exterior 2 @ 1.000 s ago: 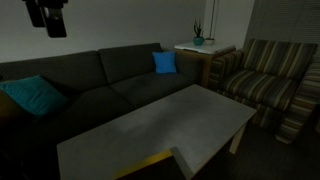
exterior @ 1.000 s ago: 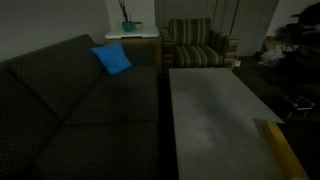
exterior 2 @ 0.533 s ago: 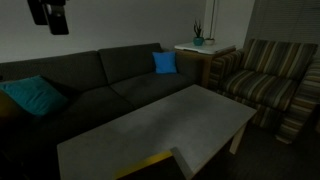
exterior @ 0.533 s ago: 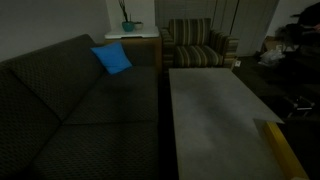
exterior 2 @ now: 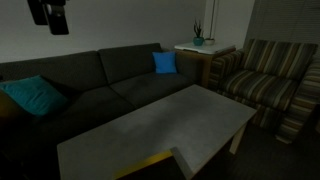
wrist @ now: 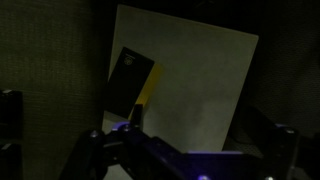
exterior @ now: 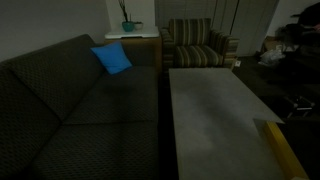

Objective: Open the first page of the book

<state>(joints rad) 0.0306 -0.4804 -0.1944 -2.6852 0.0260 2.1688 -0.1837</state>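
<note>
Yellow-edged, flat and looking closed: seeing the book (exterior: 282, 148) sitting at the tabletop (exterior: 215, 105) corner nearest the camera in both exterior views. Catching the book (wrist: 128, 82) in the wrist view too, as a dark rectangle with a yellow strip down one side, lying on the pale tabletop right by its edge away from the sofa (exterior 2: 100, 85). Spotting the claw (exterior 2: 50, 16) hanging way up high at the top of an exterior view, well apart from the book and touching nothing. Seeing its fingers (wrist: 10, 120) spread wide at the bottom of the wrist view, gripping zilch. Also noticing a blue cushion (exterior: 112, 58) and a teal cushion (exterior 2: 35, 95) on the sofa, plus a striped armchair (exterior 2: 270, 85) and a plant (exterior 2: 197, 35) on the side table (exterior 2: 190, 48) beyond the tabletop's far end.
</note>
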